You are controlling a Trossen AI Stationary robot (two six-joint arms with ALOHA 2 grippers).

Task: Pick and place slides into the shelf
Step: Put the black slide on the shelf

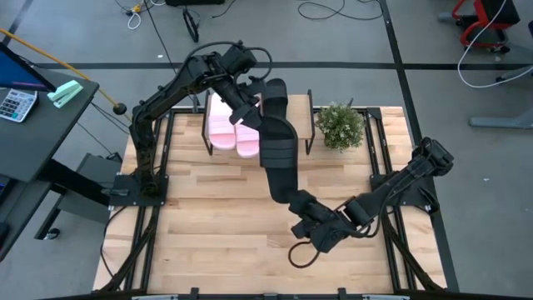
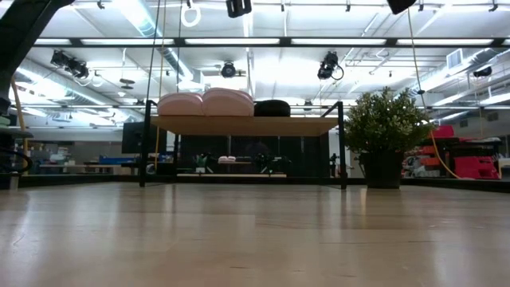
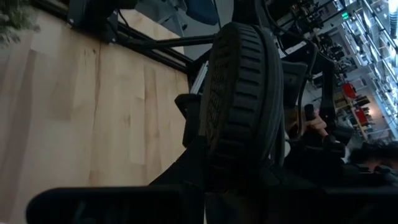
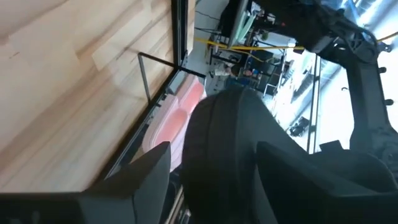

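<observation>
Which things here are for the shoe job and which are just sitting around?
For the job: pink slides, shelf, black slide on top, raised black slide, left gripper, right gripper.
Just lying about: potted plant, calculator on the side desk.

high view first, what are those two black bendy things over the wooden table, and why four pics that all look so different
Those are two robot arms, each ending in a two-finger gripper. The high view looks straight down on the table. The low view looks level across the table top. The other two pictures come from small cameras on each arm's wrist.

At the far side stands a small shelf, with a potted plant beside it. On the shelf lie a pink pair of slides and one black slide.

The second black slide is up in the air between the arms. The left gripper appears to hold one end, its camera facing the sole. The right gripper is at the other end; whether it grips is unclear.
</observation>
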